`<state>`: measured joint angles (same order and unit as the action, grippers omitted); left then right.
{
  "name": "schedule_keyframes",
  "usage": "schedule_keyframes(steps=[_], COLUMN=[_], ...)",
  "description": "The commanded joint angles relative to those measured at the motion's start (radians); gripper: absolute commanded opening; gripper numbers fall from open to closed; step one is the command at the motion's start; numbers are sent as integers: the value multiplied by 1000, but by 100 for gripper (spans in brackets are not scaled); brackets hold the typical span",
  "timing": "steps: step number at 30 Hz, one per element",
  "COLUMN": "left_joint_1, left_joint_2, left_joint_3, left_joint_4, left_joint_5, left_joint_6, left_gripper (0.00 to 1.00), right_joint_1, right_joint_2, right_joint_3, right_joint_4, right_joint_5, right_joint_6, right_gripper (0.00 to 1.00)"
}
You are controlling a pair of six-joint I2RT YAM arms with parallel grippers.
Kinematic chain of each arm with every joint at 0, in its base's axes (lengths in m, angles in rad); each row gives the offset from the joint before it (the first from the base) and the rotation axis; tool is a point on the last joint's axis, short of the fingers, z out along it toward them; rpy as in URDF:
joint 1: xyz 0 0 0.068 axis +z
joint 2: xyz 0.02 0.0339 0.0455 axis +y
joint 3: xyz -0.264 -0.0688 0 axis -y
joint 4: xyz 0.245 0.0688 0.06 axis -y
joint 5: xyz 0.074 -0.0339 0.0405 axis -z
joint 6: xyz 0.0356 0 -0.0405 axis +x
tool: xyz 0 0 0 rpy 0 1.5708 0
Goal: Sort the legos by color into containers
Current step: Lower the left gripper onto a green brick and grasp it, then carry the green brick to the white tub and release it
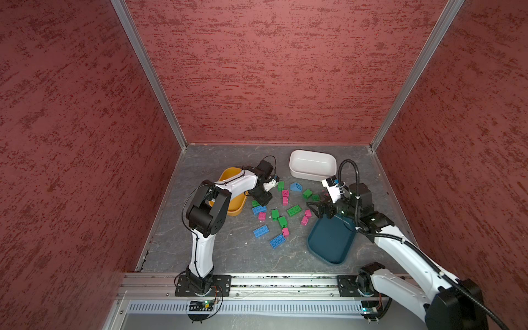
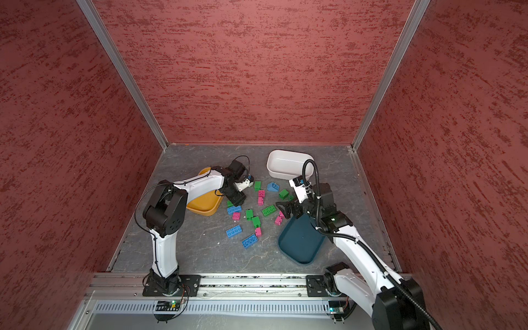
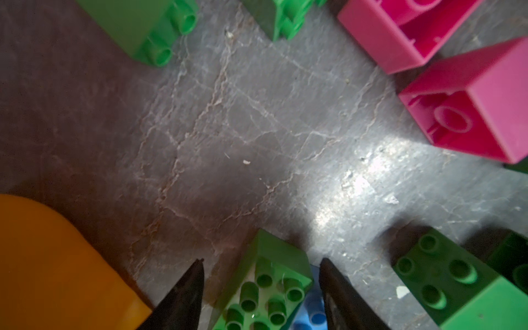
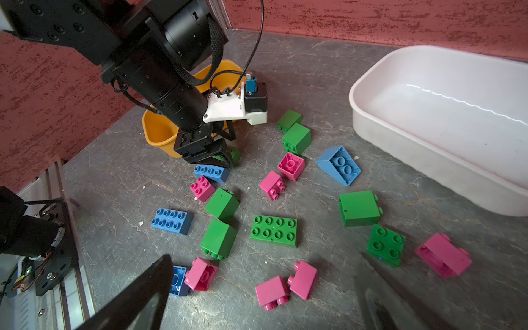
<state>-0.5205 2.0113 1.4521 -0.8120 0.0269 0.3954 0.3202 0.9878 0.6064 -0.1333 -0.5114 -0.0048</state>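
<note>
Three containers show no brick inside: the yellow bin (image 1: 235,204) at left, largely hidden under the left arm, the white bin (image 1: 313,167) at far right, and the teal bin (image 1: 331,243) at near right. The legos (image 1: 294,210) lie scattered between them, so sorting is judged barely begun.

Step in hand, as judged: a pick by the left gripper (image 3: 263,259). Its jaws are set half apart astride a green brick (image 3: 265,285) just right of the yellow bin. A sliver of gap is seen on each side, so no grip is recorded. A blue brick (image 3: 311,315) lies close against it. The right gripper (image 1: 317,210) is held wide and empty over the far end of the teal bin.

Next move required: the jaws closed squarely, the brick lifted clear of its blue neighbour and carried to a bin, the yellow being nearest.

The gaps at the jaws are shown only in the left wrist view; in both top views the gripper body largely covers that brick. The teal bin is shown only in both top views.
</note>
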Motion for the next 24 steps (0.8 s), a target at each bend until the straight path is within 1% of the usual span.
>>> schedule_keyframes(steps=[1,7,12,16,22,23,24], left_joint_1=[-4,5,16,20,24,23,24], left_joint_2=[20,16,27,41,60,60,58], left_joint_3=[-11,-8,-7,4,15,16,20], left_joint_4=[-23,-37,-47,-55,-67,-68,-70], left_joint_5=[-6,-48,-45,-52,-44,-39,-31], left_joint_6=[26,43,46,48,48,47,47], left_gripper=[66,66,64,58,52,49,44], right_joint_1=[8,9,8,9,8,9,9], right_joint_2=[-18,-18,-15,-18,-16,-17,-16], right_joint_3=[-12,-11,-10,-9,-8,-8,-9], right_joint_4=[1,0,1,1,-3,-1,-1], right_joint_5=[-9,-10,-11,-9,-11,-10,-10], right_joint_6=[-11,-14,-14,-14,-13,-14,-14], right_gripper=[99,99,99,99,99,99,99])
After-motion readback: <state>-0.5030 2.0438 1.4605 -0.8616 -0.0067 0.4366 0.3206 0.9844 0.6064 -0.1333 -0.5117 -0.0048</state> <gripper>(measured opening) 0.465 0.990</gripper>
